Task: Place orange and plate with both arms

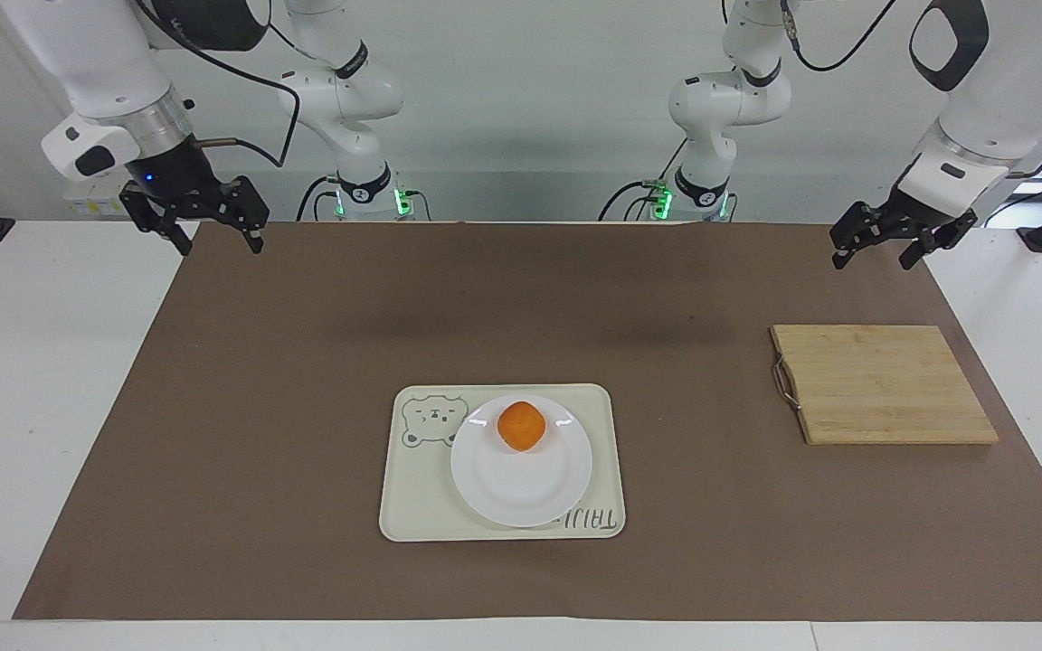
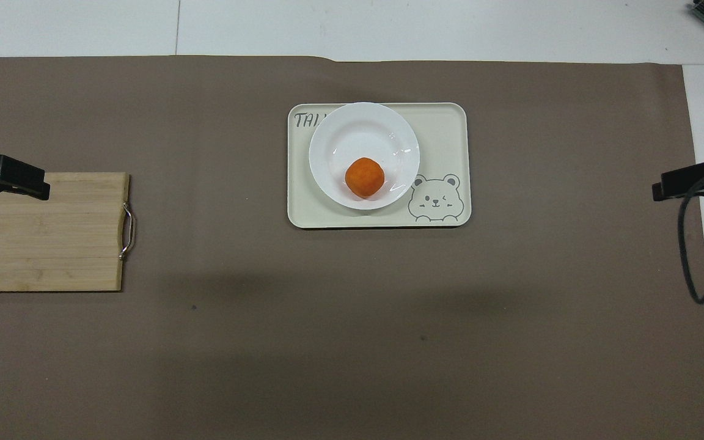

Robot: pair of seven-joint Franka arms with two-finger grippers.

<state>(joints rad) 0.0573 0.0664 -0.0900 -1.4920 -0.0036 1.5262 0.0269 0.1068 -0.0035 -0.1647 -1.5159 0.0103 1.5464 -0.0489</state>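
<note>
The orange (image 1: 521,427) (image 2: 364,177) rests on the white plate (image 1: 521,493) (image 2: 358,131), on the part of the plate nearer to the robots. The plate lies on a cream tray (image 1: 412,511) (image 2: 447,122) with a bear drawing, at mid-table. My right gripper (image 1: 220,242) hangs open and holds nothing, over the mat's edge at the right arm's end, well apart from the tray. My left gripper (image 1: 872,259) waits open and holds nothing, over the mat's edge at the left arm's end, near the board.
A bamboo cutting board (image 1: 883,384) (image 2: 40,244) with a metal handle lies at the left arm's end of the brown mat (image 1: 304,362). My two white arms with green-lit bases stand at the robots' edge of the table.
</note>
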